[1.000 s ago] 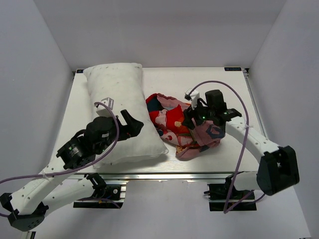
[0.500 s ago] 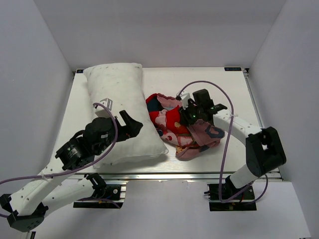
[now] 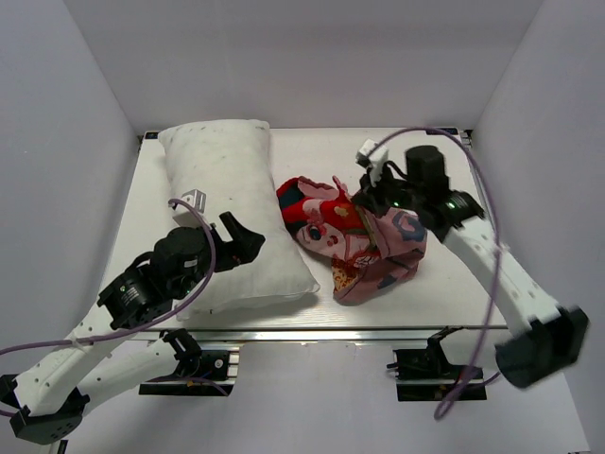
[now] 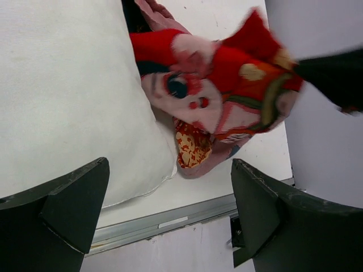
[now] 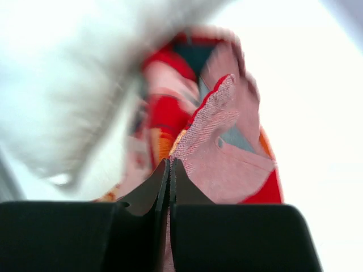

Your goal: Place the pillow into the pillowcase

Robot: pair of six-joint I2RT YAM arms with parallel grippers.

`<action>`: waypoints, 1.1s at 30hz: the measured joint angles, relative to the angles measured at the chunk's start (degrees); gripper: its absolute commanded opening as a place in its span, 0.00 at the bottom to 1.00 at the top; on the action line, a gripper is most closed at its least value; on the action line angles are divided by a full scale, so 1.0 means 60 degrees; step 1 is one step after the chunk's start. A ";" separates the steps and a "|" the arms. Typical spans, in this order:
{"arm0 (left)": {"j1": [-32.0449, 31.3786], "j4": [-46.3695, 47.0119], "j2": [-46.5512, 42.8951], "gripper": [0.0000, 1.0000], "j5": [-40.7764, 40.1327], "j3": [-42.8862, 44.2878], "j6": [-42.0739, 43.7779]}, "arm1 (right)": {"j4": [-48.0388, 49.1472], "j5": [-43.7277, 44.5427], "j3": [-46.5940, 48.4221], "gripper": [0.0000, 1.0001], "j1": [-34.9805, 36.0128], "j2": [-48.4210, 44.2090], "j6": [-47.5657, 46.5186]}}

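The right gripper (image 5: pixel 170 170) has its jaws pressed flat together, and a fold of the pillowcase (image 5: pixel 218 158) rises from between the tips. That wrist view is blurred, so it seems to be the faded pink reverse that is pinched. From above, this gripper sits at the 12 o'clock edge of the bundle. The fabric is drawn up toward it in a peak, and the rest is crumpled on the table (image 3: pixel 397 151), right of centre.

The left gripper (image 4: pixel 170 192) has its jaws spread wide with nothing between them. It hovers over the 5 o'clock end of the pillow (image 3: pixel 222 180). The pillow lies on the table at the pillowcase's 9 o'clock, its long axis running from 11 to 5 o'clock and its right edge touching the red cloth.
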 measured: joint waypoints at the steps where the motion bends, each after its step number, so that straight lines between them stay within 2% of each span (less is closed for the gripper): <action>1: 0.0000 -0.0062 -0.0036 0.98 -0.0066 0.0000 0.0004 | -0.0095 -0.0295 -0.0015 0.00 0.0011 -0.0616 -0.0098; 6: 0.0000 -0.0506 -0.0015 0.98 -0.0280 0.0328 0.0087 | -0.1053 -0.1636 -0.1064 0.00 0.0069 -0.3912 -0.0984; 9: 0.0000 -0.0809 0.0018 0.98 -0.0444 0.0798 0.0229 | -0.2721 -0.2222 -0.2229 0.00 0.0073 -0.5701 -0.2149; 12: 0.0000 -0.1089 0.0102 0.98 -0.0616 0.1432 0.0437 | -0.4415 -0.2455 -0.2914 0.00 0.0076 -0.6535 -0.3366; 16: 0.0000 -0.1268 0.0393 0.98 -0.0761 0.2269 0.0769 | -0.5679 -0.2827 -0.2958 0.09 0.0080 -0.6178 -0.4838; 21: 0.0000 -0.1271 0.0685 0.98 -0.0794 0.2561 0.0994 | -0.6160 -0.3279 -0.2871 0.03 0.0659 -0.4972 -0.6149; 24: 0.0000 -0.1184 0.0707 0.98 -0.0769 0.2466 0.1005 | -0.5934 -0.3009 -0.2871 0.00 0.2328 -0.4462 -0.6218; 27: 0.0000 -0.1162 0.0579 0.98 -0.0718 0.2244 0.0929 | -0.5468 -0.2634 -0.2918 0.00 0.4346 -0.4295 -0.6036; 29: 0.0000 -0.1173 0.0459 0.98 -0.0714 0.2153 0.0831 | -0.5220 -0.2459 -0.2918 0.02 0.5275 -0.4127 -0.5949; 31: 0.0000 -0.1198 0.0328 0.98 -0.0718 0.2113 0.0714 | -0.5122 -0.2248 -0.2918 0.26 0.5920 -0.3912 -0.5854; 33: 0.0000 -0.1206 0.0193 0.98 -0.0718 0.2102 0.0605 | -0.5031 -0.1905 -0.2918 0.43 0.6615 -0.3727 -0.5730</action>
